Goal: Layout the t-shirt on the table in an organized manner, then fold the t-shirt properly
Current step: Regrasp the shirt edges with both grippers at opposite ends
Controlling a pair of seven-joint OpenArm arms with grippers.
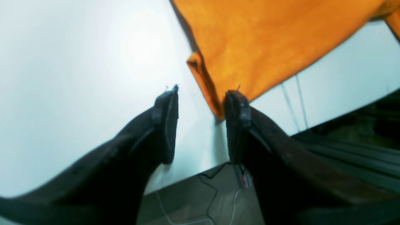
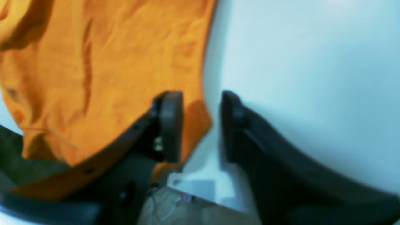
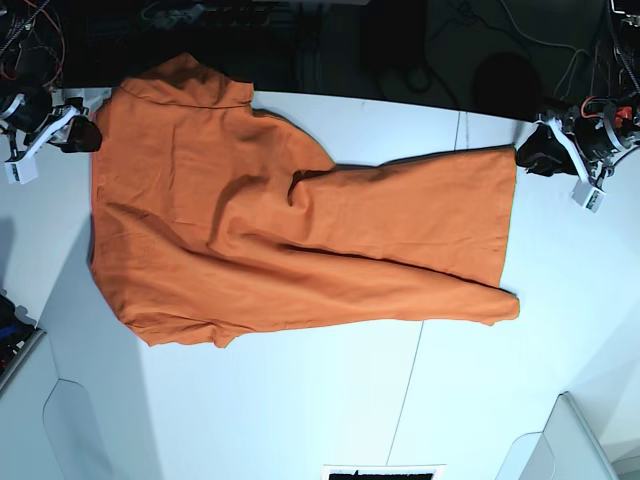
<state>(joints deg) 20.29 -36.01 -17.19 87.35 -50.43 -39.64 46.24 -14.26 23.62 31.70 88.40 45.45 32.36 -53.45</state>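
Observation:
The orange t-shirt (image 3: 300,240) lies spread sideways across the white table (image 3: 300,400), with a raised crease near its middle. In the base view my left gripper (image 3: 532,157) sits at the shirt's far right corner, and my right gripper (image 3: 80,132) at its far left edge. In the left wrist view the left gripper (image 1: 202,95) is open, and the t-shirt (image 1: 265,47) corner lies on the table (image 1: 78,62) beside one finger. The right gripper (image 2: 201,103) is open too, straddling the t-shirt (image 2: 109,62) edge on the table (image 2: 297,62) without pinching it.
A thin dark seam (image 3: 410,370) crosses the tabletop. The table's far edge runs just behind both grippers, with dark clutter and cables beyond it. White fixtures stand at the near left (image 3: 60,410) and near right (image 3: 560,440) corners. A black-and-white marker (image 3: 385,472) sits at the front edge.

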